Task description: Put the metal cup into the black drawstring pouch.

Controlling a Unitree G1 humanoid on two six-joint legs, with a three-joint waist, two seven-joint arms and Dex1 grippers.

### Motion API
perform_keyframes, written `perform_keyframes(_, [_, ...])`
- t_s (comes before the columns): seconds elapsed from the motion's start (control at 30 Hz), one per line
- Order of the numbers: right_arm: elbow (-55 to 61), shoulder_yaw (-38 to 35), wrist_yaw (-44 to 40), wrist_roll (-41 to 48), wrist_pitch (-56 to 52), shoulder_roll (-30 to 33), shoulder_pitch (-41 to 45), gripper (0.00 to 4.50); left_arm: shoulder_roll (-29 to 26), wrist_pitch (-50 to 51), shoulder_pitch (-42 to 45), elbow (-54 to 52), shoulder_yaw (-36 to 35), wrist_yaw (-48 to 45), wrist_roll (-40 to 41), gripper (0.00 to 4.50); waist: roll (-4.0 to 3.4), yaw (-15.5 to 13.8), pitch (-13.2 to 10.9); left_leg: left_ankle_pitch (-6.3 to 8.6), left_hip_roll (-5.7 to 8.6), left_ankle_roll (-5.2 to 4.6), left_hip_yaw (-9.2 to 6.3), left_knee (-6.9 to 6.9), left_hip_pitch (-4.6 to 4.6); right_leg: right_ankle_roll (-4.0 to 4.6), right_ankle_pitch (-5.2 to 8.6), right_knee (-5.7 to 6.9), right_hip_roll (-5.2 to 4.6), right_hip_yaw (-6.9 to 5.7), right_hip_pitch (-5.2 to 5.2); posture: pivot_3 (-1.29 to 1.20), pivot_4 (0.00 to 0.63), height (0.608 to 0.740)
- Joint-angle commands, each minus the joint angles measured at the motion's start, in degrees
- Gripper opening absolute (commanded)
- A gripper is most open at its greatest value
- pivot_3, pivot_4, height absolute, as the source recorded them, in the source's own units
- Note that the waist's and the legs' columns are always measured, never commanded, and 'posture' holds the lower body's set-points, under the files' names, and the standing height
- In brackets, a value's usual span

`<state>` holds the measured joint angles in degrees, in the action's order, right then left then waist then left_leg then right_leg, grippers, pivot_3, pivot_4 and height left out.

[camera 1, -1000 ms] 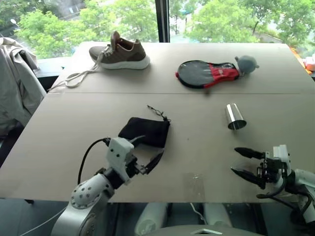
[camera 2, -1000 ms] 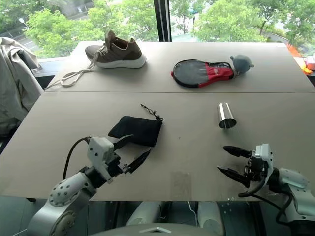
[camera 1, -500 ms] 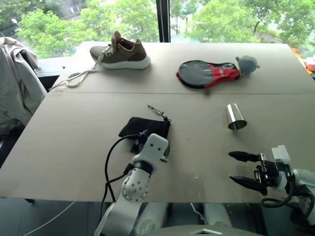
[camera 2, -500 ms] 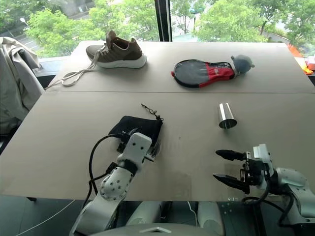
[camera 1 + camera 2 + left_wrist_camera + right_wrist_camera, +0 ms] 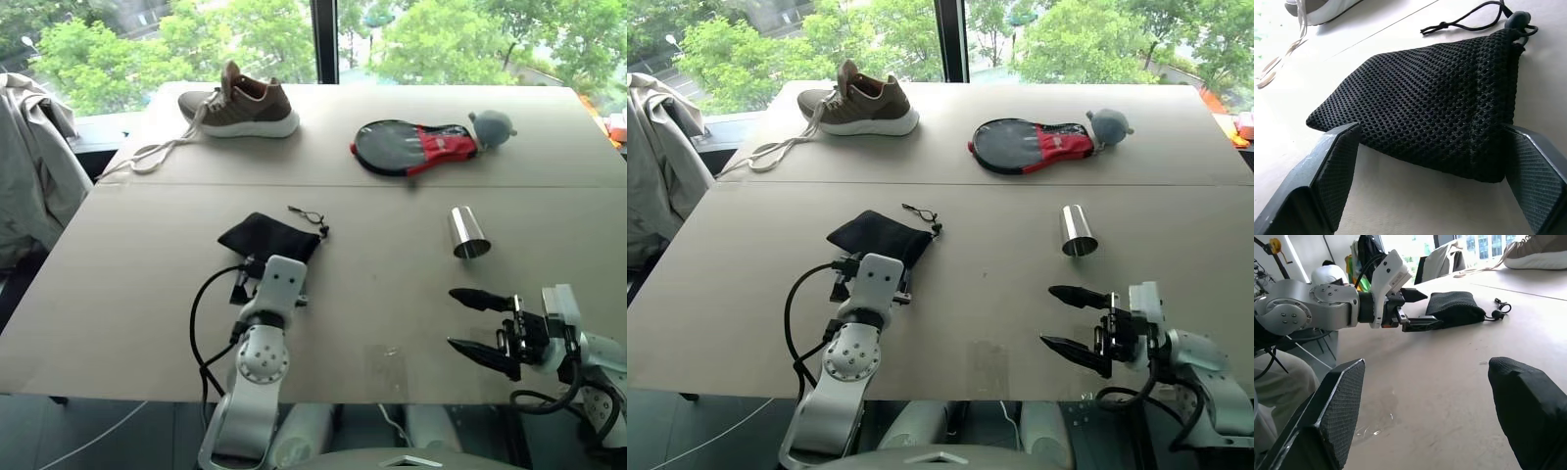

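Note:
The black drawstring pouch (image 5: 266,236) lies flat on the table left of centre, with its cord (image 5: 310,216) trailing away at the far right. My left gripper (image 5: 270,272) is open and level at the pouch's near long side. In the left wrist view its fingers (image 5: 1334,166) flank that side of the mesh pouch (image 5: 1440,107). The metal cup (image 5: 468,233) lies on its side to the right, with its open rim towards me. My right gripper (image 5: 456,319) hovers open and empty, in front of the cup and well apart from it, pointing left.
A brown shoe (image 5: 240,106) with loose white laces sits at the far left. A black-and-red paddle case (image 5: 411,147) and a grey plush toy (image 5: 490,125) lie at the far right. A jacket (image 5: 29,166) hangs beside the table's left edge.
My left wrist rolled over and moved forward up to the pouch. The pouch slid a little away and to the left. My right gripper rose slightly.

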<state>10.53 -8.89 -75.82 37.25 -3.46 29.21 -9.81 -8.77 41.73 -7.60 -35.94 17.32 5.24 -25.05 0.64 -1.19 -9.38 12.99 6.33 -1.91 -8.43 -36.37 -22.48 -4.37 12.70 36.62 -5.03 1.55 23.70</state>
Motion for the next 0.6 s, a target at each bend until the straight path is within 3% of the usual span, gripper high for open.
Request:
perform_keyframes(0.03, [-1.75,-0.21,1.35,-3.41,5.32,-0.76,1.21,4.06,-0.51,-2.3,0.07,-0.16,-0.61,-0.17,-1.46,4.43,0.0,0.04,0.0,0.0,0.01,0.0,0.01,0.0,0.01,0.0,0.0,0.0,0.02,0.0,0.0,0.0,0.15,0.736])
perform_keyframes(0.2, [-3.79,-0.24,1.23,-4.03,7.25,-0.71,1.84,4.06,-0.55,-4.1,0.78,1.18,-1.62,-0.65,-1.15,4.43,-0.02,0.07,0.01,0.0,0.01,0.0,-0.02,0.0,0.02,0.14,-0.09,0.01,0.06,-0.01,0.0,0.0,0.15,0.736])
perform_keyframes(0.3, [-4.21,-0.19,1.15,-3.95,7.89,-0.69,1.74,4.13,-0.05,-4.56,0.97,1.82,-2.38,-0.93,-0.77,3.22,-0.02,0.09,0.01,-0.01,0.01,-0.01,-0.01,0.0,0.02,0.2,-0.12,0.01,0.06,-0.01,0.0,0.0,0.15,0.736])
perform_keyframes(0.5, [-4.65,-0.43,1.54,-3.84,8.06,-0.57,1.52,4.13,0.0,-6.46,1.77,3.93,-4.26,-1.1,-1.07,0.28,-0.02,0.13,0.01,-0.06,0.01,-0.09,-0.01,-0.01,0.02,0.21,-0.12,0.02,0.05,-0.01,0.0,0.0,0.15,0.736])
perform_keyframes(0.6, [-6.4,-1.65,4.77,-5.09,8.18,-0.94,1.74,4.13,0.62,-8.19,2.67,4.88,-5.29,-1.9,0.7,0.1,-0.02,0.11,0.01,-0.07,0.01,-0.1,0.0,-0.02,0.02,0.2,-0.13,0.02,0.06,-0.01,-0.01,0.0,0.15,0.736])
